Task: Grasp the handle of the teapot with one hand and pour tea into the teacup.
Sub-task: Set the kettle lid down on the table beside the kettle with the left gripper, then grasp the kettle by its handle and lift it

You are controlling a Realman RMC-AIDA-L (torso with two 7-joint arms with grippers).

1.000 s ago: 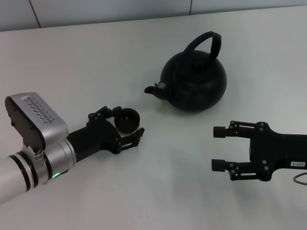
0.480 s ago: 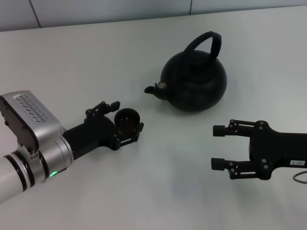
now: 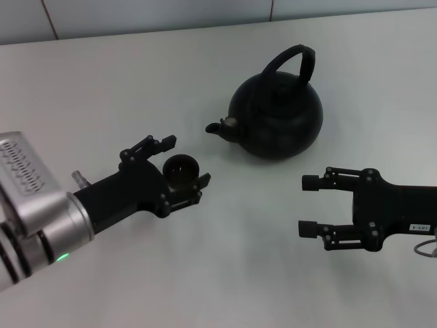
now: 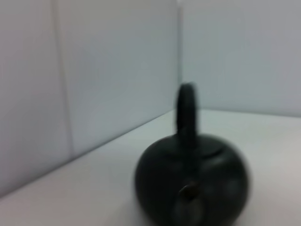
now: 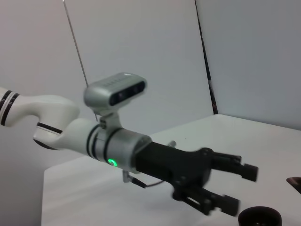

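A lab-like test bench: bare white table point(image 3: 205, 287) (plain grey wall panels point(image 5: 141, 47) behind).

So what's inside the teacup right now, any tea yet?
Head view shows the teacup between the open fingers of the left gripper, its dark interior showing no visible liquid, though black on black hides detail. The teapot stands upright, unpoured; the right gripper waits open nearby.

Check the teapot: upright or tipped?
Upright. The teapot sits flat on the table, handle arching straight up, spout toward the teacup. Neither gripper touches it.
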